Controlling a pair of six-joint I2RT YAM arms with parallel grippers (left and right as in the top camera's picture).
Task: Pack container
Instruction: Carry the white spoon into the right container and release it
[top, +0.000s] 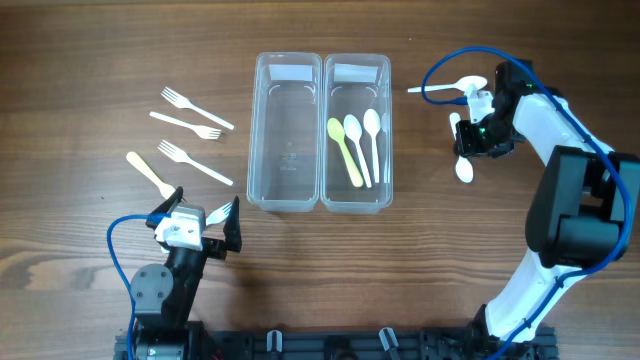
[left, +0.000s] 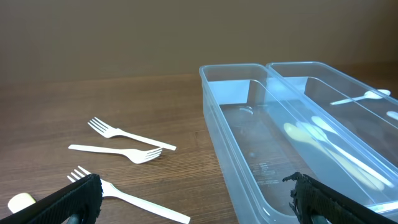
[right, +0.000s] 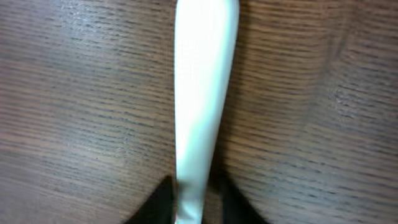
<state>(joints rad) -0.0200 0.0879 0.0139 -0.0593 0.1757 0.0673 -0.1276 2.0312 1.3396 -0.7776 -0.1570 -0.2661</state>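
Note:
Two clear containers stand side by side. The left container (top: 262, 130) (left: 214, 118) is empty. The right container (top: 387, 130) (left: 323, 68) holds a yellow-green spoon (top: 345, 150) and two white spoons (top: 365, 140). My right gripper (top: 468, 135) (right: 196, 202) is closing on the handle of a white spoon (top: 463, 168) (right: 202, 93) low at the table, right of the containers. Another white spoon (top: 450, 87) lies behind it. Four white forks (top: 195, 108) (left: 127, 134) lie left of the containers. My left gripper (top: 200, 208) (left: 193, 205) is open and empty in front of them.
A cream utensil (top: 150, 172) (left: 20, 201) lies at the far left by the forks. A blue cable loops over the right arm (top: 560, 130) and another beside the left arm base (top: 165, 285). The table's front edge is close to both bases.

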